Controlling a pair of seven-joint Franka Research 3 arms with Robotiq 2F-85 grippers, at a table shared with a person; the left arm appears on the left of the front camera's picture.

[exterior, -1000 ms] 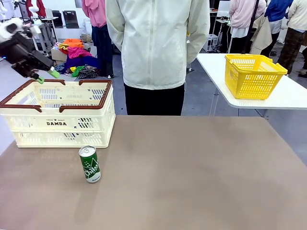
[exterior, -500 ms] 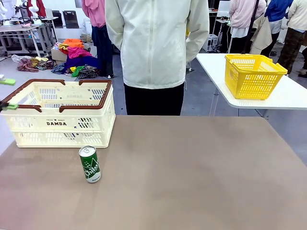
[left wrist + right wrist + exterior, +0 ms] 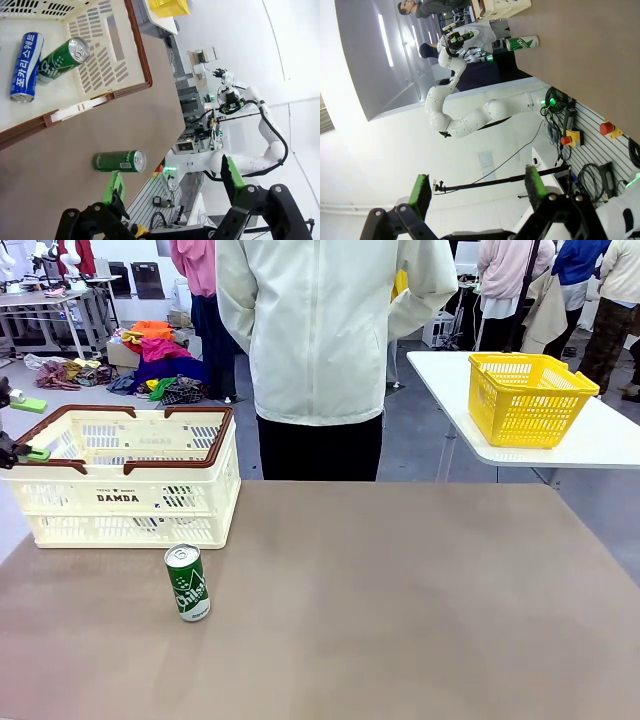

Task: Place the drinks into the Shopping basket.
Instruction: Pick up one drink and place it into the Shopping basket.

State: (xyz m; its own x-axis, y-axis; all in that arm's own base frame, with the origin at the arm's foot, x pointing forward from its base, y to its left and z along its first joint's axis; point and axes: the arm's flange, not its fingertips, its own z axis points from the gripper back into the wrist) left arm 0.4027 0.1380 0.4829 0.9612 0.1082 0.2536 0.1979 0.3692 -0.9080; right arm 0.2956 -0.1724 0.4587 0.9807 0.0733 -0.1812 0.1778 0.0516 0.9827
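Can on table: you see one green can (image 3: 187,583) upright on the brown table (image 3: 400,600), just at 6 o'clock of the basket (image 3: 125,480).
Cans in basket: a blue can (image 3: 26,66) and a second green can (image 3: 64,58) lie side by side on its floor.
Left gripper (image 3: 22,427): at the basket's 9 o'clock rim, jaws wide apart, nothing held.
Right gripper (image 3: 477,192): your jaws spread wide, empty, well away from the table.
Person (image 3: 325,340): stands at 12 o'clock.

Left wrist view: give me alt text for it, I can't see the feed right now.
The open left gripper, holding nothing, looks down at a green can standing on the brown table just outside the Shopping basket. Inside the basket lie a blue can and another green can.
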